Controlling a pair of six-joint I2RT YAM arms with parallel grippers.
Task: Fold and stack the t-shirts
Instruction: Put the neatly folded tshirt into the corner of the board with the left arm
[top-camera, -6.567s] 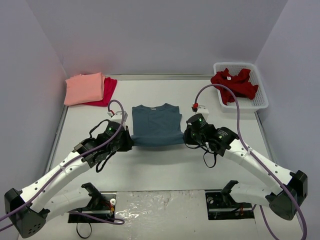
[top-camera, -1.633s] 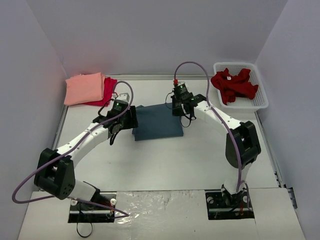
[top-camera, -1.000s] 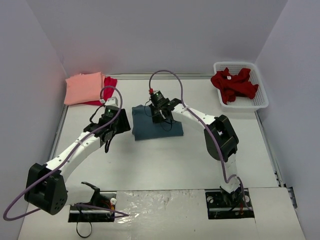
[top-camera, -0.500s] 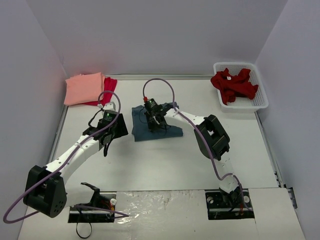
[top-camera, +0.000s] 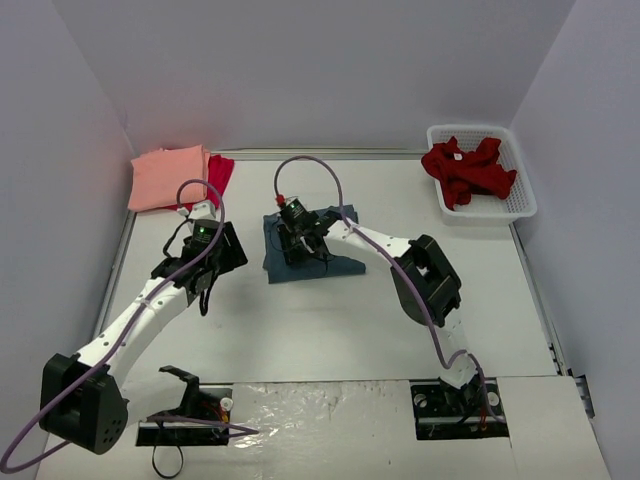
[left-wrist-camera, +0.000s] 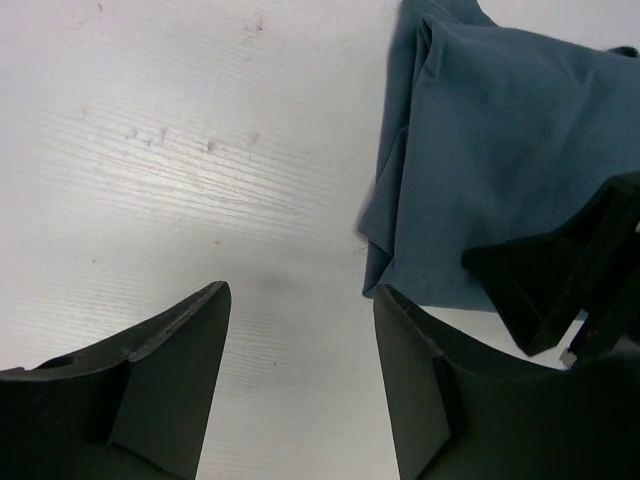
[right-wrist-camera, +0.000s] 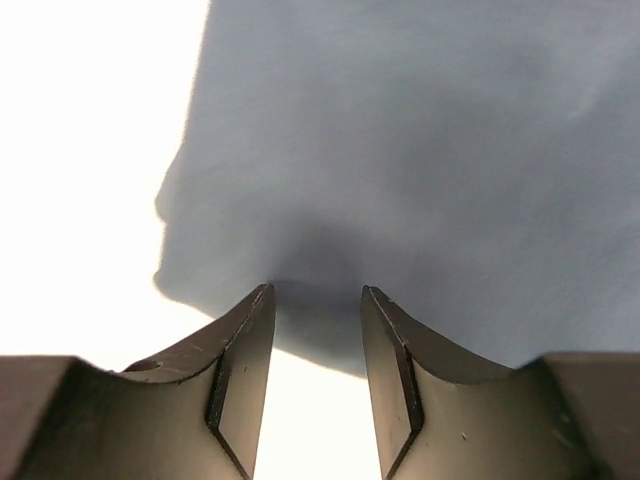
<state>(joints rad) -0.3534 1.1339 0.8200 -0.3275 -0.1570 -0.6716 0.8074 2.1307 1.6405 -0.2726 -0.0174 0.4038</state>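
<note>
The slate-blue t-shirt (top-camera: 345, 263) lies folded into a narrow bundle in the middle of the table. My right gripper (top-camera: 300, 248) hovers over its left part. In the right wrist view that gripper (right-wrist-camera: 316, 292) is open, nothing sits between its fingers, and the blue cloth (right-wrist-camera: 420, 150) lies just past the tips. My left gripper (top-camera: 222, 256) is open over bare table left of the shirt (left-wrist-camera: 500, 150), apart from it. The salmon-pink t-shirt (top-camera: 168, 177) rests folded on the crimson one (top-camera: 218, 175) at the back left. The dark red t-shirt (top-camera: 468, 167) lies crumpled in the basket.
The white lattice basket (top-camera: 522, 205) stands at the back right corner. Grey walls close in the table on three sides. The right arm reaches across the middle of the table, and its purple cable arches above the shirt.
The right gripper moved to the left over the shirt and has now opened. The left arm drew back to the left, off the shirt.
</note>
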